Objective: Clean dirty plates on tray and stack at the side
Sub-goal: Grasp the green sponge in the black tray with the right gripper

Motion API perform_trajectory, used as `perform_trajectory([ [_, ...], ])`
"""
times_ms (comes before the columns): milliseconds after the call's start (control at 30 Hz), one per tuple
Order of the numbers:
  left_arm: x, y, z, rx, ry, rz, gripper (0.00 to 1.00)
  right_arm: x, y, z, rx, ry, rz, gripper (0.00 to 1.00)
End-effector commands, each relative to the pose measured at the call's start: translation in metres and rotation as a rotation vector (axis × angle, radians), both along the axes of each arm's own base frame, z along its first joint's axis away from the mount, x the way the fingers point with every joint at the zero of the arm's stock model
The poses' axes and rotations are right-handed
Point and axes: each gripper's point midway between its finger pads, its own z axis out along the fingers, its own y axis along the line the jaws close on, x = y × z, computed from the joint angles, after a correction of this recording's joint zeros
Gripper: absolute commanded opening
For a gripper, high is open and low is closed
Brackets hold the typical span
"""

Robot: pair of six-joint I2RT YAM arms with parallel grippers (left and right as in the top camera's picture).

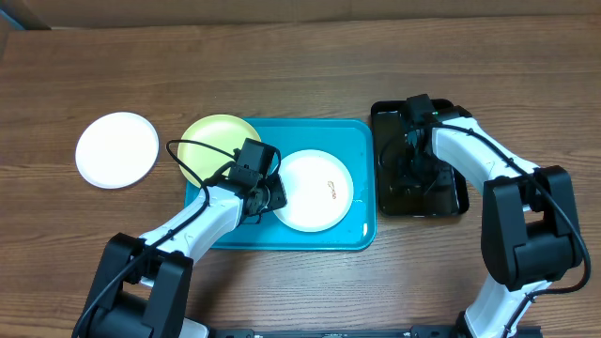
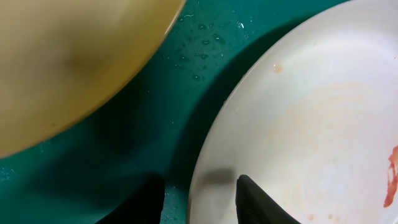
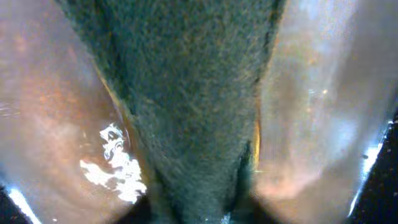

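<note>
The turquoise tray [image 1: 362, 230] holds a pale yellow-green plate [image 1: 211, 141] at its back left and a white plate [image 1: 315, 192] with an orange smear [image 1: 331, 186] at its middle right. My left gripper [image 1: 272, 192] is open, its fingers astride the white plate's left rim. In the left wrist view [image 2: 199, 199] one finger is over the tray [image 2: 155, 112] and one over the white plate [image 2: 311, 124], with the yellow-green plate [image 2: 62, 62] at the upper left. My right gripper [image 1: 413, 164] is down in the black tray, shut on a dark green sponge [image 3: 193, 93].
A second white plate [image 1: 116, 150] lies on the wooden table left of the turquoise tray. The smaller black tray [image 1: 451, 202] stands right of it and holds shiny liquid [image 3: 311, 124]. Water drops dot the turquoise tray between the plates.
</note>
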Motion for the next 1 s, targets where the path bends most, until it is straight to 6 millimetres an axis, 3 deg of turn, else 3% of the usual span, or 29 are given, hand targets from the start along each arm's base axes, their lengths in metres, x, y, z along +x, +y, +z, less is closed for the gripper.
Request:
perform_trajectory([
  [0, -0.020, 0.012, -0.023, 0.052, 0.084, 0.015, 0.40, 0.002, 0.003, 0.003, 0.026, -0.012, -0.009, 0.04],
  [100, -0.020, 0.012, -0.023, 0.052, 0.085, 0.015, 0.40, 0.005, 0.003, 0.008, 0.027, -0.016, -0.005, 0.04],
  [133, -0.020, 0.012, -0.023, 0.052, 0.085, 0.015, 0.40, 0.008, 0.003, 0.011, 0.028, -0.023, -0.007, 0.10],
  [167, -0.020, 0.012, -0.023, 0.052, 0.084, 0.015, 0.42, 0.012, 0.004, 0.015, 0.030, -0.031, -0.008, 0.32],
  [233, -0.020, 0.011, -0.023, 0.051, 0.082, 0.015, 0.47, 0.020, 0.001, 0.022, 0.021, -0.052, -0.014, 0.59],
  [300, -0.020, 0.011, -0.023, 0.051, 0.083, 0.015, 0.48, 0.026, -0.005, 0.024, -0.001, -0.077, -0.020, 0.77],
  [367, -0.020, 0.011, -0.023, 0.051, 0.082, 0.015, 0.47, 0.033, -0.011, 0.024, -0.012, -0.100, -0.033, 0.87],
  [567, -0.020, 0.012, -0.023, 0.052, 0.084, 0.015, 0.38, 0.041, -0.019, 0.023, -0.005, -0.131, -0.065, 0.87],
  [633, -0.020, 0.012, -0.023, 0.052, 0.084, 0.015, 0.31, 0.040, -0.017, 0.019, 0.006, -0.133, -0.065, 0.82],
  [767, -0.021, 0.012, -0.024, 0.054, 0.087, 0.015, 0.27, 0.035, -0.010, 0.006, 0.049, -0.129, -0.064, 0.79],
  [967, -0.023, 0.013, -0.027, 0.059, 0.103, 0.015, 0.26, 0.031, -0.011, -0.002, 0.048, -0.128, -0.064, 0.57],
])
